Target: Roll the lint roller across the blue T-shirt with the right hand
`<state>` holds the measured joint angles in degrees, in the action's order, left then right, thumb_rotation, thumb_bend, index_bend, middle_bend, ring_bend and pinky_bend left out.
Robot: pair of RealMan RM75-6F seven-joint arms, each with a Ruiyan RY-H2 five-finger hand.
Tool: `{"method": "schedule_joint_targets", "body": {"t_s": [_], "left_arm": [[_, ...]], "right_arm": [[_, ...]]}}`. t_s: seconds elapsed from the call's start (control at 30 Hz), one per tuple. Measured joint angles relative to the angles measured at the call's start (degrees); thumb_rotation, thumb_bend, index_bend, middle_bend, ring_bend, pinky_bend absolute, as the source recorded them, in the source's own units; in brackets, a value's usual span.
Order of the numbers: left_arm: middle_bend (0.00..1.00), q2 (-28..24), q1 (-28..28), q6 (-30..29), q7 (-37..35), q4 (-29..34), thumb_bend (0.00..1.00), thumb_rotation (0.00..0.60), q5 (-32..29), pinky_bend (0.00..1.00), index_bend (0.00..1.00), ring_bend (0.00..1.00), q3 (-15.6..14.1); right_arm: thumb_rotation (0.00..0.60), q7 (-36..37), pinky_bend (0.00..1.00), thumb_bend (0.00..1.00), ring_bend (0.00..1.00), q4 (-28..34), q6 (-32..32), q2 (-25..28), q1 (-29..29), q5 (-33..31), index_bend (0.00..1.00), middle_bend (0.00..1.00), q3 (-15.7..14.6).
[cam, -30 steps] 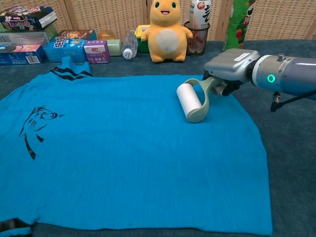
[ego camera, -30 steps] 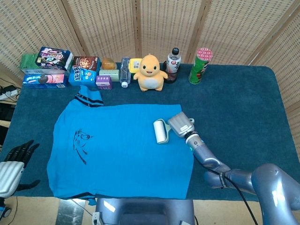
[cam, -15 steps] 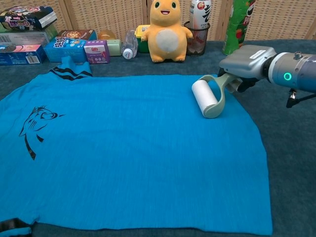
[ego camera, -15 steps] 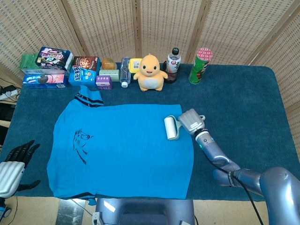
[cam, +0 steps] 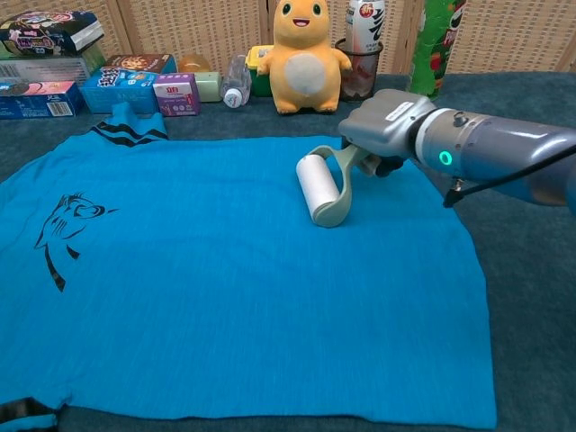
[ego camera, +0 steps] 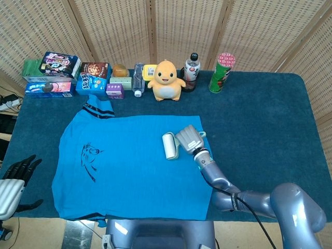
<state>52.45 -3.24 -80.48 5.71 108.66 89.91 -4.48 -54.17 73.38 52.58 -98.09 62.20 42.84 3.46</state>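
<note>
- My right hand (cam: 385, 126) grips the handle of the roller (cam: 320, 187); the fingers are closed around it, mostly hidden under the grey back of the hand.
- Roller: its white drum lies on the shirt (cam: 225, 288), in the right part of the upper half, with the pale green frame curving from the drum's end up to my hand. In the head view the roller (ego camera: 169, 146) sits just left of the right hand (ego camera: 189, 139).
- Shirt: spread flat on the dark blue table (ego camera: 259, 119), collar (ego camera: 98, 109) toward the far left, a black print (ego camera: 89, 160) near its left side.
- My left hand (ego camera: 15, 179) is held above the table's near-left edge, well apart from the shirt; it holds nothing and its dark fingers are spread.
- Back row along the far edge, left to right: snack boxes (ego camera: 52, 72), a clear bottle lying on its side (ego camera: 138, 80), a yellow plush (ego camera: 167, 80), a dark drink bottle (ego camera: 191, 71), and a green can (ego camera: 221, 72).
- Plush: in the chest view it (cam: 306, 58) stands just beyond the shirt's far edge, behind the roller.
</note>
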Motion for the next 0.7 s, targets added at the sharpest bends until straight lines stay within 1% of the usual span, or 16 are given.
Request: {"method": "schedule_joint_targets", "body": {"t_s": [0.1,0.3,0.5,0.7], "left_arm": [[0.0,-0.12,-0.04,0.07,-0.26,-0.08,0.09,0.6,-0.01,0.06,0.0,0.0,0.01],[0.0,-0.28,-0.04,0.05,-0.69,-0.2,0.1,0.6,0.02,0.06,0.0,0.0,0.0],[0.0,-0.11,-0.07,0.18,-0.11,-0.23,0.09,0.6,-0.53,0.06,0.0,0.0,0.18],[0.0,-0.05,-0.07,0.19,0.21,-0.17,0.1,0.6,-0.76,0.06,0.0,0.0,0.27]], "right_arm": [[0.6,-4.85,0.97,1.0,0.66,1.74,1.35,-1.51,1.71,-4.06,0.57,0.7,1.43],[0.6,-11.19,0.97,1.0,0.66,4.46,3.57,-4.11,4.86,-9.41,0.57,0.7,3.57],[0.6,-14.19,0.97,1.0,0.66,4.9,4.57,-6.34,7.2,-12.44,0.57,0.7,4.88],[0.6,-14.09,0.97,1.0,0.66,4.63,4.87,-6.55,7.15,-12.1,0.57,0.7,4.13]]}}
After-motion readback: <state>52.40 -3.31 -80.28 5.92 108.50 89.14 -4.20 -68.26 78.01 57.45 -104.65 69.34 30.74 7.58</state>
